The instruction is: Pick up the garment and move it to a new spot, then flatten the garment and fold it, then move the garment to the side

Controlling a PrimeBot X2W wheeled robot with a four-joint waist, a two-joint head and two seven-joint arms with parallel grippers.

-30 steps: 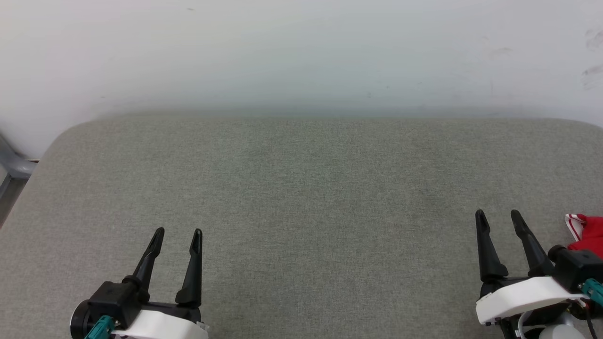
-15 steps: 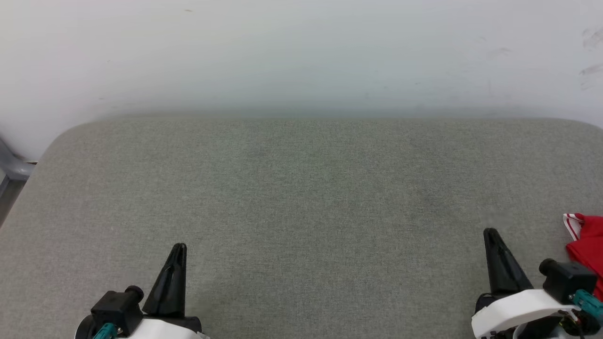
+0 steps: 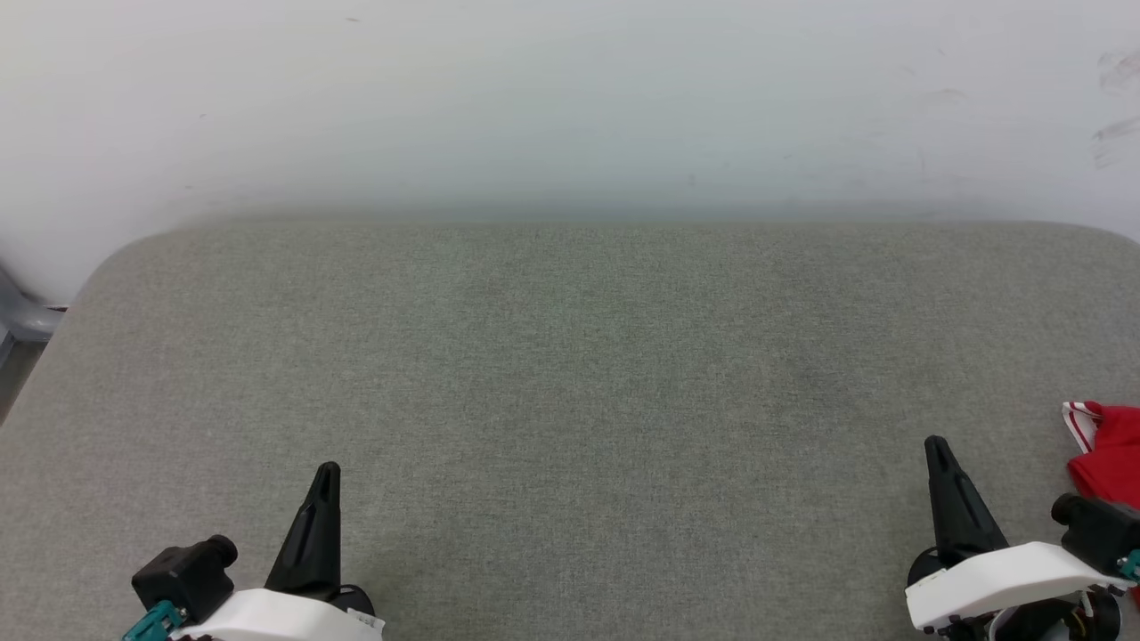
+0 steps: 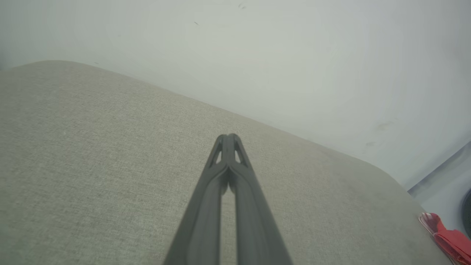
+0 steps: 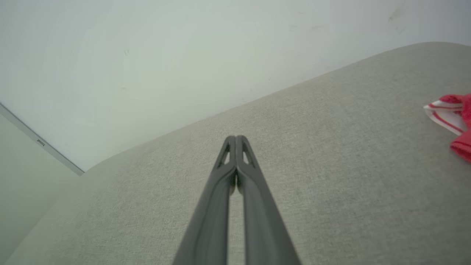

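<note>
Both grippers closed, empty, above grey cushion (image 3: 570, 374).
Left gripper (image 3: 327, 470) and right gripper (image 3: 935, 443): fingertips pressed together; garment (image 3: 1104, 450) lies beside right gripper.

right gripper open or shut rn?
Shut, empty. The right gripper is closed tip to tip, nothing between; the garment lies apart, off to its side.

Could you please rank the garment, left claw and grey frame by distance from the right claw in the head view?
From the right claw:
1. garment, just right.
2. left claw, lower left.
3. grey frame, far left edge.
</note>
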